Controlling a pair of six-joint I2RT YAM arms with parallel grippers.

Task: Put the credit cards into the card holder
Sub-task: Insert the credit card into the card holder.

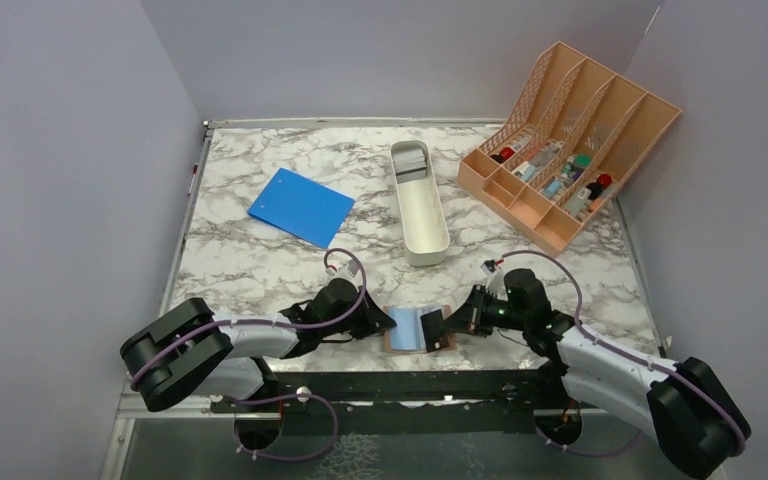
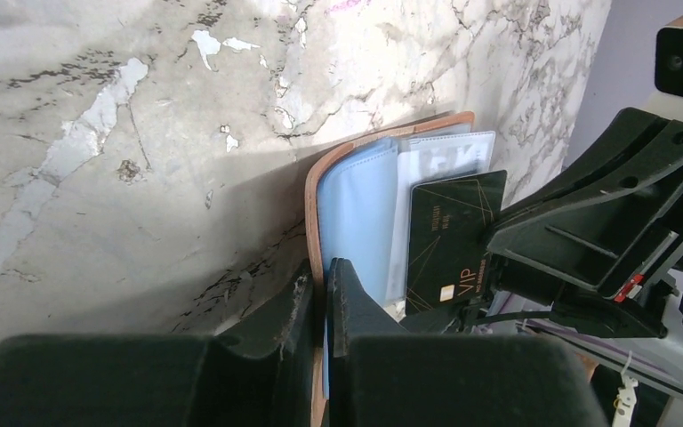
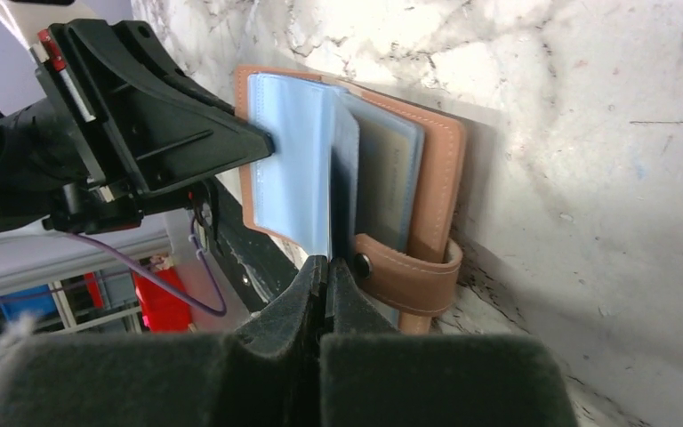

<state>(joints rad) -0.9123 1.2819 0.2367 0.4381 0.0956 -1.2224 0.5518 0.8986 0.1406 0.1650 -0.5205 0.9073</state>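
At near table [image 1: 260, 260] edge: card holder [image 1: 410, 330], open flat, pale blue inside up, long axis left-right. Nipped at left cover edge by left gripper [image 2: 322, 276] jaws. Over right half: black card [image 2: 452, 240], tilted, clamped in right gripper [image 3: 322, 262] jaws, pressed together. Farther back: white tray [image 1: 422, 215], long axis near-far; blue notebook [image 1: 301, 206]; peach organiser [image 1: 570, 140].

Lab test cell: bare walls [image 1: 60, 150] rnd marble tabletop [image 1: 250, 265].

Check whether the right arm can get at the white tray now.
Likely yes once freed: the right gripper pinches a black card, yet nothing stands between it and the white tray.
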